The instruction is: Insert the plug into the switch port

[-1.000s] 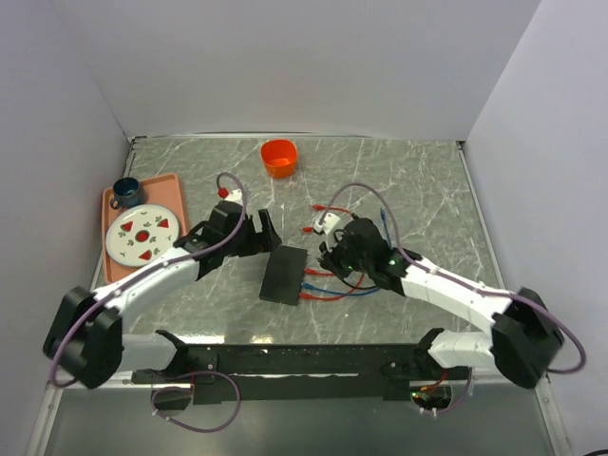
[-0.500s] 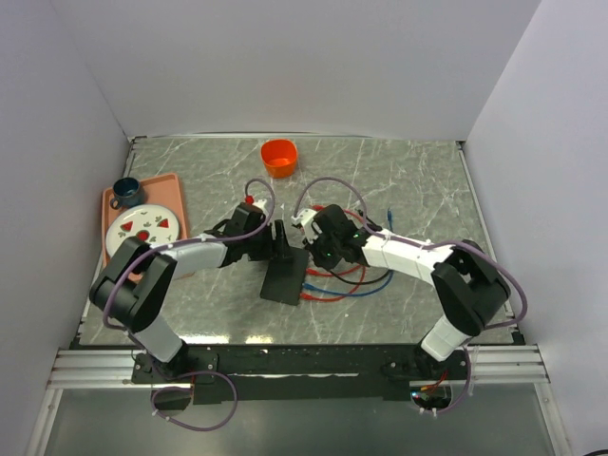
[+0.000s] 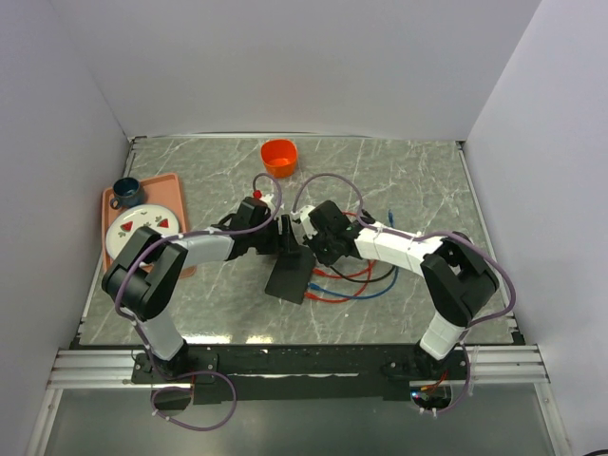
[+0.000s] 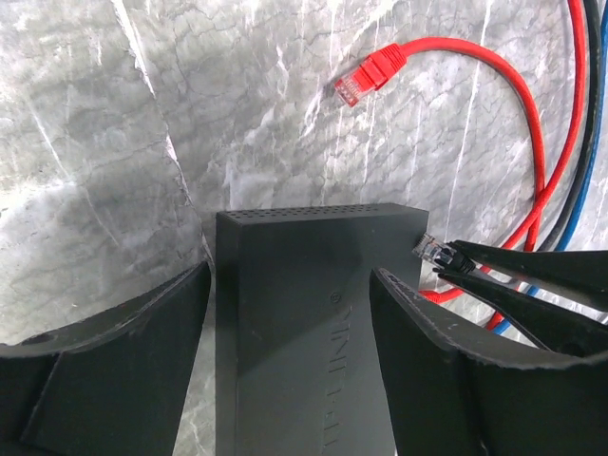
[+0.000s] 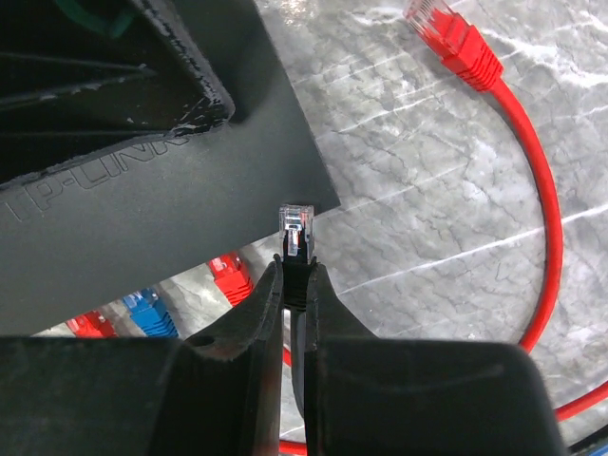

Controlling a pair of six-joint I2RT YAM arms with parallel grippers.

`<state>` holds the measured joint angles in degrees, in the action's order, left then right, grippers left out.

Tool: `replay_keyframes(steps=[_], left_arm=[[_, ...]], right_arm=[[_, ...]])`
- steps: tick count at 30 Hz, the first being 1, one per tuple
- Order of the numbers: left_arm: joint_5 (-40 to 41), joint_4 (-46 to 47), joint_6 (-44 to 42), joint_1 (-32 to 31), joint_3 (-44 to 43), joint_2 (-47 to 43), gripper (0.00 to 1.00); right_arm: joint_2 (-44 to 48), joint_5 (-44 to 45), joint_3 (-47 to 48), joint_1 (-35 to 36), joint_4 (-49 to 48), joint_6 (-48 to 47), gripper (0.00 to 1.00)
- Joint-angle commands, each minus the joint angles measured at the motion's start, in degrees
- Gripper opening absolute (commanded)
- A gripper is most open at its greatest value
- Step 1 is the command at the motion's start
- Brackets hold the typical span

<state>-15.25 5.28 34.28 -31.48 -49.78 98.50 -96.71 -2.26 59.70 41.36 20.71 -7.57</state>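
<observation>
The flat black switch box point(image 3: 290, 277) lies mid-table with its far end between my left gripper's point(image 3: 282, 239) fingers. In the left wrist view the left gripper point(image 4: 290, 275) is still open at the box's point(image 4: 304, 323) far end. Its far narrow edge shows only vent holes; no port opening is visible. My right gripper point(image 5: 294, 271) is shut on a black cable's clear plug point(image 5: 296, 223). The plug tip is just off the box's point(image 5: 142, 190) far right corner and also shows in the left wrist view point(image 4: 427, 249).
A loose red plug point(image 4: 370, 76) lies on the marble beyond the box. Red and blue cables point(image 3: 337, 288) run along the box's right side. An orange cup point(image 3: 278, 157) stands at the back. A tray point(image 3: 171, 190) with a plate and a blue cup sits at the left.
Both grippers have moved inward to the box's far end. The left one has closed only partway and the box has shifted slightly right. The right one carried the plug leftward to the box's corner.
</observation>
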Motion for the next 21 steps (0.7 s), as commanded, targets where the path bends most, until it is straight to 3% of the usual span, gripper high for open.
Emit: replay_keyframes(steps=[1,16,21], left_arm=[[0.3,-0.4,-1.1,-0.2,-1.5,0.4,0.74],[-0.1,-1.0,-1.1,-0.2,-3.2,3.6,0.73],[-0.2,-1.0,-1.2,-0.2,-3.2,3.8,0.73]], right_arm=[[0.2,2.1,0.1,-0.3,2.3,2.2,0.00],[7.8,4.5,-4.9,-0.3,1.1,1.4,0.00],[5.8,3.8,-4.2,-0.3,2.3,1.1,0.00]])
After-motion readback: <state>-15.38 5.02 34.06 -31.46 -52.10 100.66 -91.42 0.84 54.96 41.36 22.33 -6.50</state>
